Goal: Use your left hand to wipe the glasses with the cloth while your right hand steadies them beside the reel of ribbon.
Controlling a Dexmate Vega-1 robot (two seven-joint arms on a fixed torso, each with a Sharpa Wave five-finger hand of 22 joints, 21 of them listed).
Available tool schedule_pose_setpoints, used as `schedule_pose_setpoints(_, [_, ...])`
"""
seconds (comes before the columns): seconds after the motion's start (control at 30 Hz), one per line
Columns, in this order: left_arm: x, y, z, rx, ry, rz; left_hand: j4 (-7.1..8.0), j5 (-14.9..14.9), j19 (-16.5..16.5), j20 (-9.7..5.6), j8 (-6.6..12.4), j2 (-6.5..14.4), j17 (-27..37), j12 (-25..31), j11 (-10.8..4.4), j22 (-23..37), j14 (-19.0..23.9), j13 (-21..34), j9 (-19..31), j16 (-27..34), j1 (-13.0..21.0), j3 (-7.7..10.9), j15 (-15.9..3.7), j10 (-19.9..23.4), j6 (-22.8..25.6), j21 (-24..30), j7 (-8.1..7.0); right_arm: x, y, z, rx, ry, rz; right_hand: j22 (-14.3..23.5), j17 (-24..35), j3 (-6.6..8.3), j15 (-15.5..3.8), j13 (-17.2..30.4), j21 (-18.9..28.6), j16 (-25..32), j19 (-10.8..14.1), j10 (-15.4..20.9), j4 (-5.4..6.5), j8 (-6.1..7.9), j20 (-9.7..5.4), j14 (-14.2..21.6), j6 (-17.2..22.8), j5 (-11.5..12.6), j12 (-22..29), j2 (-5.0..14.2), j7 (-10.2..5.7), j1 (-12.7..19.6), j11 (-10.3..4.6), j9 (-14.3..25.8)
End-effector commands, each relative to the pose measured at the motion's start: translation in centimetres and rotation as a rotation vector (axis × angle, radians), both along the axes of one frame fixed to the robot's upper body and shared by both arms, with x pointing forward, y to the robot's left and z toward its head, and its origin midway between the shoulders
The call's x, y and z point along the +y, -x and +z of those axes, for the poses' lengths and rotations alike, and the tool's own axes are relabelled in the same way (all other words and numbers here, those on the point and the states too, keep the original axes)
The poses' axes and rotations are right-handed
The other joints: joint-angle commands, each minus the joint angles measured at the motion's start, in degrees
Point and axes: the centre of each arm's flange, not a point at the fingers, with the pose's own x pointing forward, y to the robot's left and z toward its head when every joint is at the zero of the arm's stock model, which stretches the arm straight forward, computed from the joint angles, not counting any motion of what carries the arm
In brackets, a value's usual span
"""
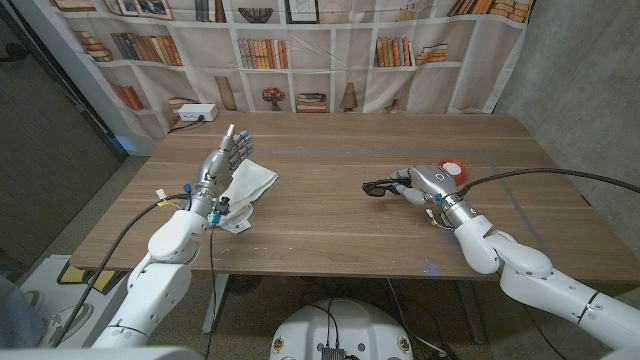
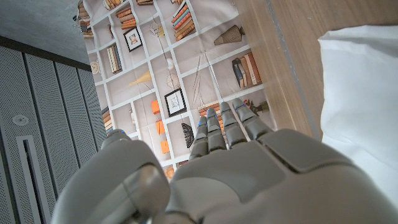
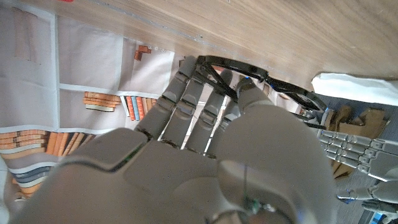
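Observation:
Black-framed glasses (image 1: 379, 187) are held above the table, right of its middle, next to a red and white reel of ribbon (image 1: 455, 168). My right hand (image 1: 426, 182) is on their right side between them and the reel. In the right wrist view its fingers (image 3: 186, 106) and thumb close on the glasses (image 3: 283, 87) at the frame. A crumpled white cloth (image 1: 249, 186) lies at the left. My left hand (image 1: 222, 158) stands at the cloth's left edge, fingers straight and apart, holding nothing. The left wrist view has that hand (image 2: 249, 174) beside the cloth (image 2: 360, 93).
A white power strip (image 1: 193, 115) sits at the table's far left corner. Behind the wooden table (image 1: 330, 225) hangs a bookshelf-printed curtain. The cloth (image 3: 357, 84) and my left hand (image 3: 354, 149) appear far off in the right wrist view.

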Motion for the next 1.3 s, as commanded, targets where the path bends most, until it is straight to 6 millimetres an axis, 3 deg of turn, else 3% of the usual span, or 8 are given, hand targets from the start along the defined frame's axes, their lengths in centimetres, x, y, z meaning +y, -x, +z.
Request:
schedule_pose_setpoints(0.03, [-0.3,-0.2,0.6,-0.009,-0.010,-0.009,0.10,-0.22,0.40,0.18,-0.08,-0.01,0.17,0.05,-0.08,0.19,0.71,0.10,0.07,-0.06,-0.21,-0.44,0.08,0.53,0.56,-0.12,0.19,0.6,1.2,0.9,-0.014,-0.183,0.076,0.23,0.18,0.08,-5.82,0.06,0.50,-0.07,0.45,0.55,1.16,-0.09,-7.77,0.93,-0.40,0.14,0.09,0.94,0.29,-0.90,-0.12,0.38])
schedule_pose_setpoints(0.23, [-0.2,-0.2,0.4,-0.003,-0.006,-0.005,0.09,-0.25,0.44,0.15,-0.08,0.07,0.17,0.01,-0.09,0.19,0.75,0.10,0.07,-0.07,-0.14,-0.45,0.20,0.49,0.60,-0.12,0.19,1.1,1.4,1.2,0.019,-0.217,0.104,0.48,0.15,0.23,-5.71,0.09,1.14,-0.23,0.62,0.29,4.38,-0.22,-7.80,1.61,-1.63,0.24,-0.32,1.46,0.98,-3.80,-0.49,0.79])
schedule_pose_setpoints(0.53, [0.2,-0.1,-0.1,0.003,0.007,0.004,0.08,-0.30,0.41,0.18,-0.09,0.22,0.17,-0.02,-0.09,0.19,0.72,0.10,0.07,-0.11,-0.02,-0.47,0.20,0.53,0.65,-0.15,0.16,1.9,1.2,1.6,0.107,-0.304,0.162,0.59,0.21,0.87,-5.78,0.11,1.57,-0.13,0.91,0.94,5.73,-0.01,-7.91,2.26,-1.74,0.41,-0.16,1.62,1.63,-4.69,-0.32,1.07])
schedule_pose_setpoints(1.1, [0.4,-0.1,0.6,0.005,-0.003,0.006,0.06,-0.42,0.41,0.23,-0.08,0.50,0.17,-0.07,-0.22,0.20,0.76,0.11,0.08,-0.14,0.19,-0.49,0.18,0.59,0.83,-0.19,0.18,2.5,0.3,2.4,0.378,-0.613,0.346,0.67,0.22,2.58,-5.83,0.14,2.24,-0.06,1.43,1.95,5.99,0.77,-8.01,3.28,-0.80,0.50,0.04,1.27,2.67,-4.18,0.92,1.81])
schedule_pose_setpoints(1.3, [0.4,-0.2,1.3,0.000,-0.015,0.005,0.06,-0.46,0.46,0.14,-0.09,0.60,0.17,-0.09,-0.17,0.20,0.81,0.11,0.08,-0.13,0.25,-0.50,0.18,0.59,0.86,-0.18,0.15,2.5,0.8,2.9,0.388,-0.643,0.361,0.61,0.22,3.66,-5.94,0.16,2.73,0.06,1.96,3.20,4.95,1.34,-7.98,4.16,0.60,0.40,0.36,0.72,3.01,-2.80,1.47,2.09])
